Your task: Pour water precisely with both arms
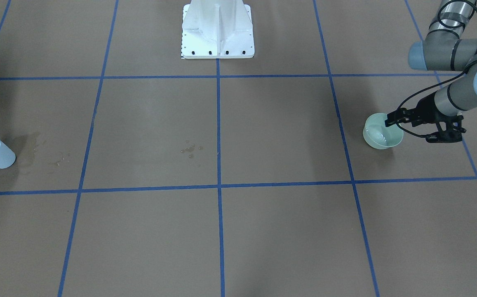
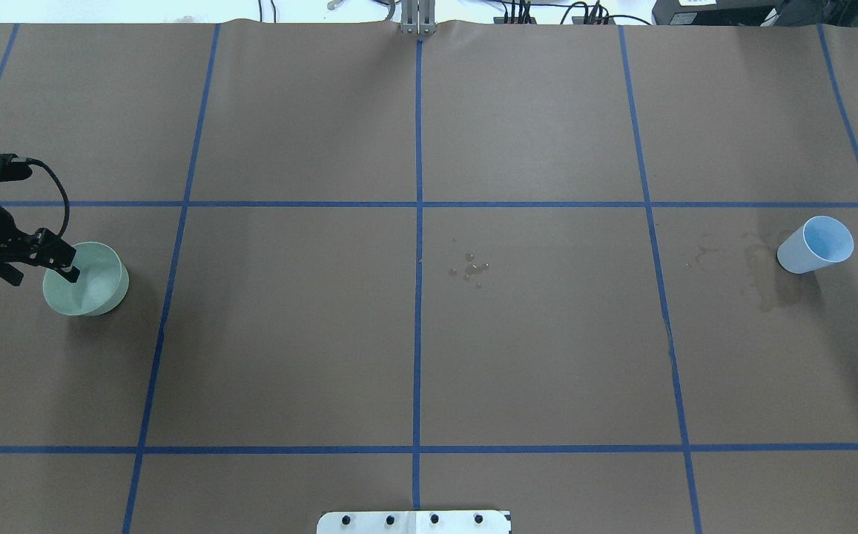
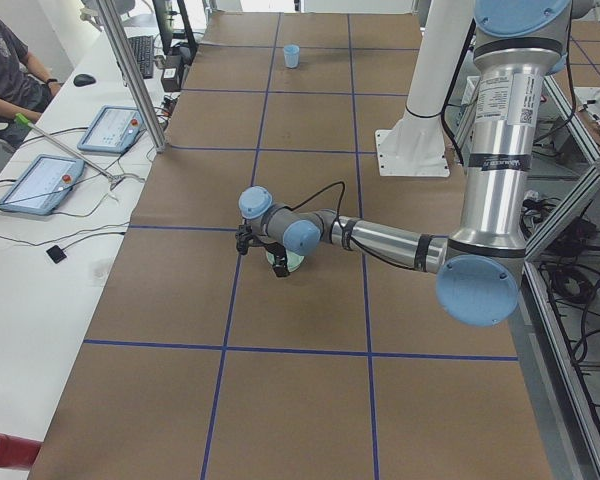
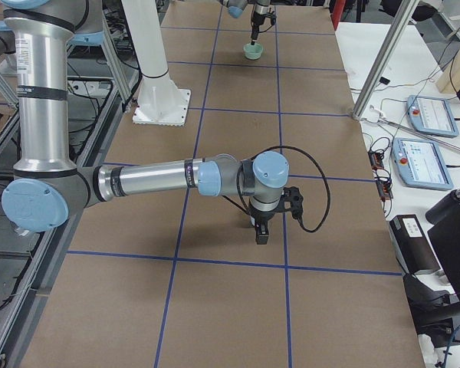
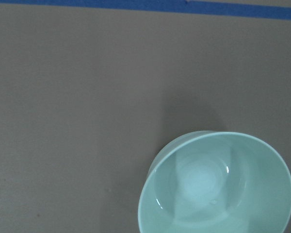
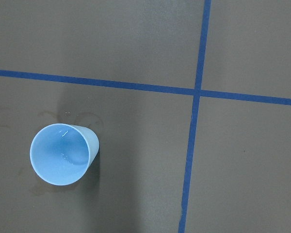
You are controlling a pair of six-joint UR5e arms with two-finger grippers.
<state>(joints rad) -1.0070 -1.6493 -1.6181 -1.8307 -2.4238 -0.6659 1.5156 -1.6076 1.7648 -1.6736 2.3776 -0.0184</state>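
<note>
Near the blue cup [image 6: 63,154], right claw [image 4: 261,236] appears only side-on; whether it is open or closed cannot be told.

light: bright, even | shadows: soft, diffuse | focus: wrist views slightly soft

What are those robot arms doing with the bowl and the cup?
It looks like they're getting ready to pour water. The left gripper is open at the rim of the green bowl, which sits on the table. The right arm hovers near the blue cup without touching it. A few water drops already lie spilled mid-table.
</note>
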